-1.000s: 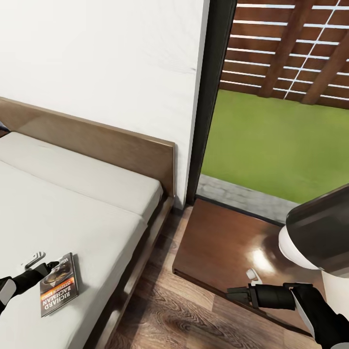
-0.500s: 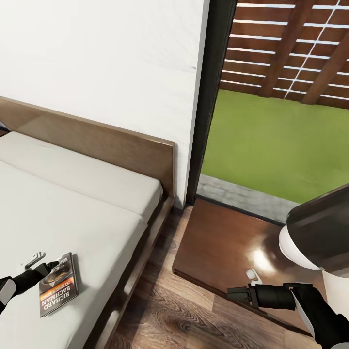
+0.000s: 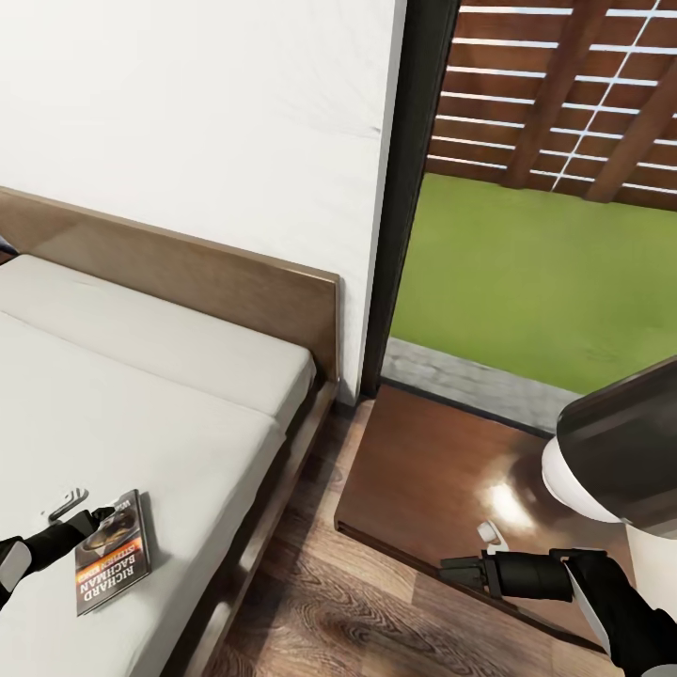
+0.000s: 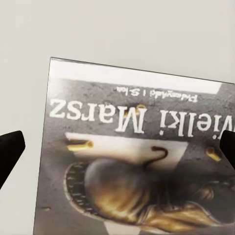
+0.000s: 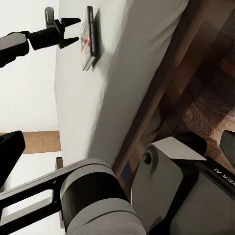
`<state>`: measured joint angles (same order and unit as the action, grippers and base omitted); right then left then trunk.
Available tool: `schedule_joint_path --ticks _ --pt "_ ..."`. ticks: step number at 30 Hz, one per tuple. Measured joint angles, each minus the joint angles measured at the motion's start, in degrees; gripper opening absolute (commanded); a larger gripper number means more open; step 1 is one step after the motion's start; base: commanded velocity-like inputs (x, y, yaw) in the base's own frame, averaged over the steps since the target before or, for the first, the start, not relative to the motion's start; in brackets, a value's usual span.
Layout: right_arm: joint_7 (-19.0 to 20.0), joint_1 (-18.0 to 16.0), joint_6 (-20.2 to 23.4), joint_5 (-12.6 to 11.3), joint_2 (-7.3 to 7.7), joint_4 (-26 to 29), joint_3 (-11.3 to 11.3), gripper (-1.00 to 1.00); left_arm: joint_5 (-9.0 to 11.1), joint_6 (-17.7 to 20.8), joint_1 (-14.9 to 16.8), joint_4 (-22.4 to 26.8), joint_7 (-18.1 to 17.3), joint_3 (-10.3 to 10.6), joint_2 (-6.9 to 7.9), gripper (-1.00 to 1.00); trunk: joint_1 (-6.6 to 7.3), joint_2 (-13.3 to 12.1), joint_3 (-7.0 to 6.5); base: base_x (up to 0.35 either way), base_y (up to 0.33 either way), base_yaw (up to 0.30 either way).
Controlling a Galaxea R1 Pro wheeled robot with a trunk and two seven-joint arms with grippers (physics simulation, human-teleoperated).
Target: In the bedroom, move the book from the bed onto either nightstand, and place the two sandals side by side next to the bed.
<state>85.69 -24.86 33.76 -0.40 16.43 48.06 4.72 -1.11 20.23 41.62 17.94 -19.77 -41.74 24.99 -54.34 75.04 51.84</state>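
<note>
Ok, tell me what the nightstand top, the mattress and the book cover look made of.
Nightstand: dark reddish wood, apparently varnished; a bright glare spot shows on it. Mattress: off-white, matte, likely fabric over padding, with no shine. Book: thin printed cover, probably paper or card, lying flat.

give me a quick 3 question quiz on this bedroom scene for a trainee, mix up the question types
1. True or false: the book lies flat on the mattress of the bed.
2. Multiple choice: the left gripper is
A. shut on the book
B. open, at the book's edge
C. resting on the floor
3. Fill in: the right gripper hovers by the front edge of the ____.

Key
1. True.
2. B. In the right wrist view its fingers are spread beside the book, which still lies on the bed.
3. The nightstand, the glossy cabinet between the bed and the window.
</note>
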Motion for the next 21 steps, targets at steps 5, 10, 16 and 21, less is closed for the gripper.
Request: schedule_joint_path --ticks 5,10,16,21 --pt "0.0 0.0 0.0 0.0 0.0 0.0 0.0 1.0 0.0 0.02 0.0 0.0 0.0 0.0 0.0 1.0 0.0 0.0 0.0 0.0 0.0 0.0" --pt "0.0 0.0 0.0 0.0 0.0 0.0 0.0 1.0 0.0 0.03 0.0 0.0 0.0 0.0 0.0 1.0 -0.88 1.6 0.72 0.0 0.0 0.0" --pt "0.0 0.0 0.0 0.0 0.0 0.0 -0.05 1.0 0.0 0.04 0.0 0.0 -0.08 0.0 0.0 1.0 -0.88 1.6 0.72 0.0 0.0 0.0" --pt "0.0 0.0 0.0 0.0 -0.01 0.0 -0.06 1.0 0.0 0.04 0.01 0.0 -0.09 0.0 0.0 1.0 -0.88 1.6 0.72 0.0 0.0 0.0"
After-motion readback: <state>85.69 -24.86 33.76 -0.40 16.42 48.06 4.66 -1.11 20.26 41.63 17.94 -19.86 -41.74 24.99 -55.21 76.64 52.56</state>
